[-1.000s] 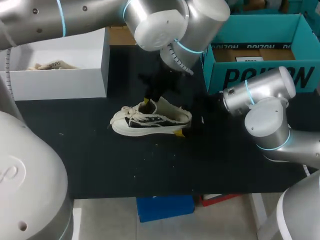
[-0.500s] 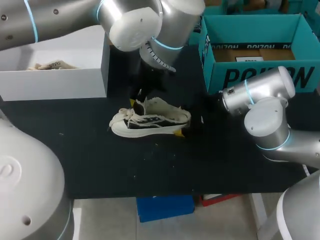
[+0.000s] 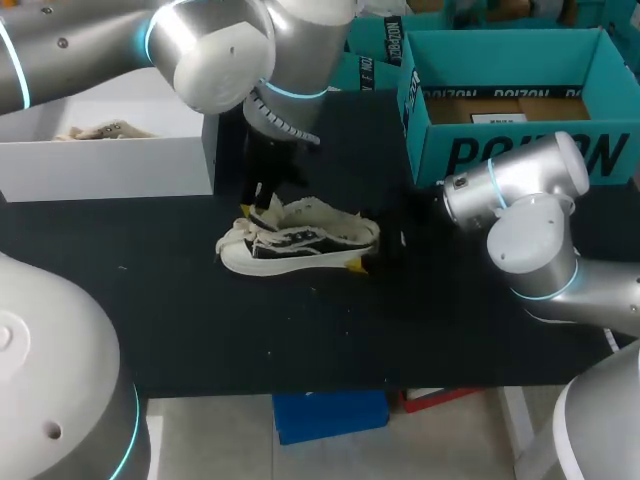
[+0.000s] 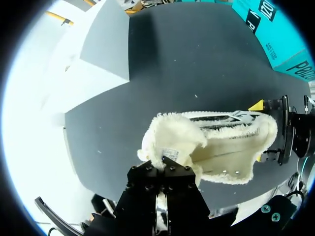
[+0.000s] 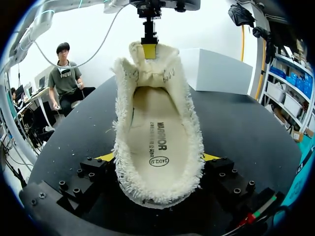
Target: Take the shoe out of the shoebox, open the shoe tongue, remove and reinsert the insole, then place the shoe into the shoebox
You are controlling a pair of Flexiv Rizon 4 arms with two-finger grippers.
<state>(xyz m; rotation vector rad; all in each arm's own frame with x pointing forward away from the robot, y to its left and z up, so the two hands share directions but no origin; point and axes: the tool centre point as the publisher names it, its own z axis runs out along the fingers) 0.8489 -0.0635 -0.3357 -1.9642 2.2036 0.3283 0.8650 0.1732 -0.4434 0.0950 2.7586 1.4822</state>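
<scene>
Left arm (image 3: 210, 50) and right arm (image 3: 530, 230): silver-grey rounded joint housings, cyan light rings at the seams. Left gripper (image 4: 160, 164) and right gripper (image 5: 157, 160): black blocky bodies, rows of socket-head screws, yellow tips. Red and green wires (image 5: 252, 216) at the right one's base.

A desk (image 3: 200, 320) topped in matte black filled the scene under bright, even light, its dark covering flecked with small pale specks (image 3: 268, 352) and crossed only by soft shadows
</scene>
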